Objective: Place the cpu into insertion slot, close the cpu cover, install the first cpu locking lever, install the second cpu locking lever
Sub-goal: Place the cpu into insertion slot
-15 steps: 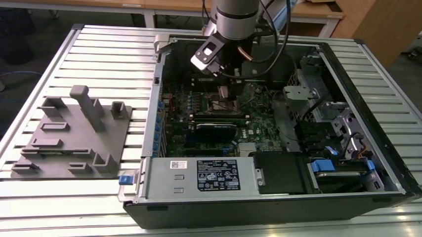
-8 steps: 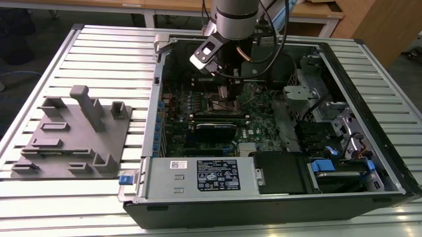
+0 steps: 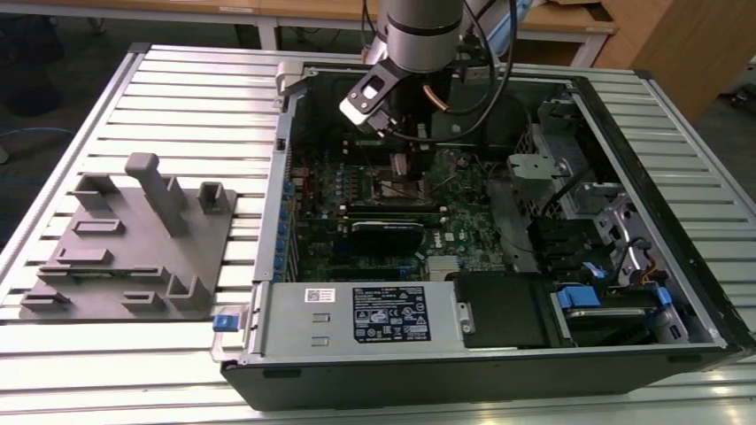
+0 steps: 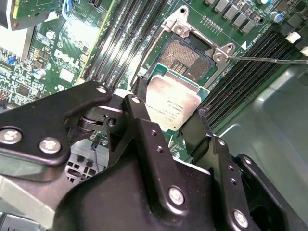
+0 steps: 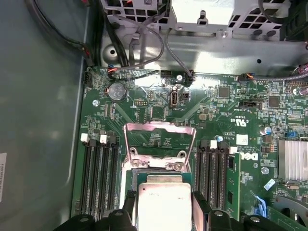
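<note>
cpu point(image 5: 164, 208): lower part cut off by first wrist view's edge; flanks covered by gripper point(image 5: 163, 196).
insertion slot point(image 4: 186, 54): near corner hidden behind cpu, second wrist view; exterior view, detail too small to tell.

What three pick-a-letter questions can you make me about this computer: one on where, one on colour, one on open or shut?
1. Where is the cpu? A. in the gripper B. on the floor C. in a drawer
2. What colour is the circuit board around the insertion slot? A. red B. green C. white
3. How is the cpu cover? A. shut B. open C. taken off
Answers: A, the gripper pinches its edges; B, green shows all round; B, its frame is flipped back off the slot.
</note>
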Motion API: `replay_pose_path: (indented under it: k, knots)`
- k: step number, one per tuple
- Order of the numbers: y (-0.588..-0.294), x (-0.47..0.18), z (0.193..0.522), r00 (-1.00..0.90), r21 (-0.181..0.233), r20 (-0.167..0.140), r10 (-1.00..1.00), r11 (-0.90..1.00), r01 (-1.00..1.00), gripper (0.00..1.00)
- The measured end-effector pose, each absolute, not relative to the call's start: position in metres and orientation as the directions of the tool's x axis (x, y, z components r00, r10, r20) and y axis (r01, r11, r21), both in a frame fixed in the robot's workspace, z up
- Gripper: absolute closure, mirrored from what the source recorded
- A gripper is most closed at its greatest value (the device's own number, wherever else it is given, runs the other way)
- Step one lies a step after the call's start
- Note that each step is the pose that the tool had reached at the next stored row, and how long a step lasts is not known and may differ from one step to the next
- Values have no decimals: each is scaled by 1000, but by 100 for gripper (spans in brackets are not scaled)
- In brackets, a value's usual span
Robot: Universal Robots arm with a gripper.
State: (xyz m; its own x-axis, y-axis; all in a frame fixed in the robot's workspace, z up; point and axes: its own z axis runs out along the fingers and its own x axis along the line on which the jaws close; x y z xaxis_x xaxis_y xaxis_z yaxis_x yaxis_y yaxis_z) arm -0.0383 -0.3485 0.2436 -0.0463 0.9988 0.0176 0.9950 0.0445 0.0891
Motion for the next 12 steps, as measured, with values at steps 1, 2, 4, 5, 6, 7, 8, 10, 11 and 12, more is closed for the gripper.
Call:
replay_pose_path:
  k: [1,2,4,5,6,7,8,10,11,12]
  knots:
    - [-349,-38,243,-46,89,17,999,45,995,46]
    - [-349,-38,243,-46,89,17,999,45,995,46]
    - [-349,-39,243,-46,89,17,999,45,995,46]
    - [-349,-39,243,-46,89,17,999,45,995,46]
    - [-349,-39,243,-46,89,17,999,45,995,46]
    - [-349,-39,243,-46,89,17,999,44,995,46]
    - [-349,-39,243,-46,90,17,999,44,995,46]
    - [-349,-39,243,-46,90,17,999,45,995,46]
    - [-349,-39,243,-46,90,17,999,45,995,46]
    - [-349,-39,243,-46,90,17,999,45,995,46]
